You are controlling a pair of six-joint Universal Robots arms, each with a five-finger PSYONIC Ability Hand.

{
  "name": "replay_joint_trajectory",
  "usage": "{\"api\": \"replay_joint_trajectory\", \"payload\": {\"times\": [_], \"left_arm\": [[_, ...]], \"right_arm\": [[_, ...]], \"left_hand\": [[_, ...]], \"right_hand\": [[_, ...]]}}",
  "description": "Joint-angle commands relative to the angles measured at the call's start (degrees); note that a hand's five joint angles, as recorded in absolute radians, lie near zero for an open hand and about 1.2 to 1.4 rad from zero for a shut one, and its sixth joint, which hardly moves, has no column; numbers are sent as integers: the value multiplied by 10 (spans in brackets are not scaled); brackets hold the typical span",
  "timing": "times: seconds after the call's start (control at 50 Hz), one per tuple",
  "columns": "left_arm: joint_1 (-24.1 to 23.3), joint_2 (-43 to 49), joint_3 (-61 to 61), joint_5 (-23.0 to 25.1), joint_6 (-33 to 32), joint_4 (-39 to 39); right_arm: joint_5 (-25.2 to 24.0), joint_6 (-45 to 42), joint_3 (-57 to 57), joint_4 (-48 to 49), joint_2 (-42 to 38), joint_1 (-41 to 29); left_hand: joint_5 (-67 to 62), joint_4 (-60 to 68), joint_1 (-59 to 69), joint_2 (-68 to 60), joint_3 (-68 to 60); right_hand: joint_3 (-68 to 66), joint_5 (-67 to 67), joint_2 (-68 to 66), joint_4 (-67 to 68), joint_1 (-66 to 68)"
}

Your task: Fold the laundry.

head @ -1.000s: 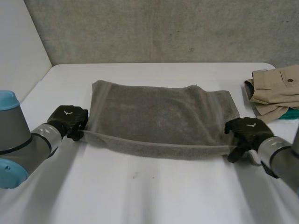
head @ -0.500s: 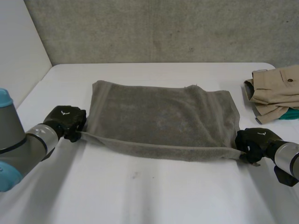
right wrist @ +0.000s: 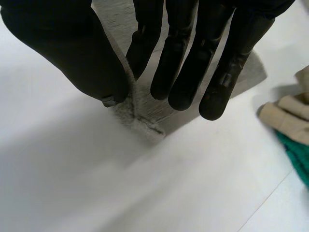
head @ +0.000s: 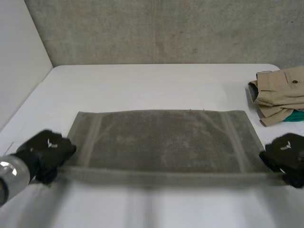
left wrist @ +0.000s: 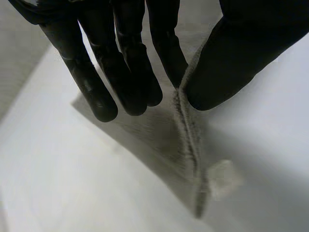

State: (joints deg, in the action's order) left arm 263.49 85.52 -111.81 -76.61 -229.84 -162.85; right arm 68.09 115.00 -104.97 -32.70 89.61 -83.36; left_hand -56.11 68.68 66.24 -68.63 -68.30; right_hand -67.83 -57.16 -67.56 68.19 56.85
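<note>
I hold the grey towel [head: 164, 137] with both hands. My left hand [head: 45, 151] pinches its near left corner between the thumb and the fingers [left wrist: 120, 58], and the hem comes out from this pinch. My right hand [head: 287, 154] pinches the near right corner in the same way, thumb against fingers [right wrist: 188, 53]. The towel is spread wide across the middle of the white counter [head: 142, 80], and its near edge runs straight from one hand to the other. On the right side of the counter, apart from the towel, lie folded beige clothes [head: 278, 92] with a green cloth [head: 294, 116] just beside them.
</note>
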Motion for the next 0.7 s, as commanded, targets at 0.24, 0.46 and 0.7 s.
{"api": "replay_joint_trajectory", "payload": {"times": [0.24,0.46,0.7], "left_arm": [[-89,380,320,-86,135,-273],[-112,554,535,-136,130,-288],[-134,533,513,-161,134,-395]], "right_arm": [[144,166,265,296,-304,-151],[180,174,518,338,-501,-183],[273,235,564,331,-518,-193]], "left_hand": [[-139,113,138,-114,-117],[-81,55,80,-56,-59],[552,-578,-553,577,574]], "right_hand": [[-122,-128,-124,118,231],[-122,-128,-124,118,231],[578,572,576,-582,-469]]}}
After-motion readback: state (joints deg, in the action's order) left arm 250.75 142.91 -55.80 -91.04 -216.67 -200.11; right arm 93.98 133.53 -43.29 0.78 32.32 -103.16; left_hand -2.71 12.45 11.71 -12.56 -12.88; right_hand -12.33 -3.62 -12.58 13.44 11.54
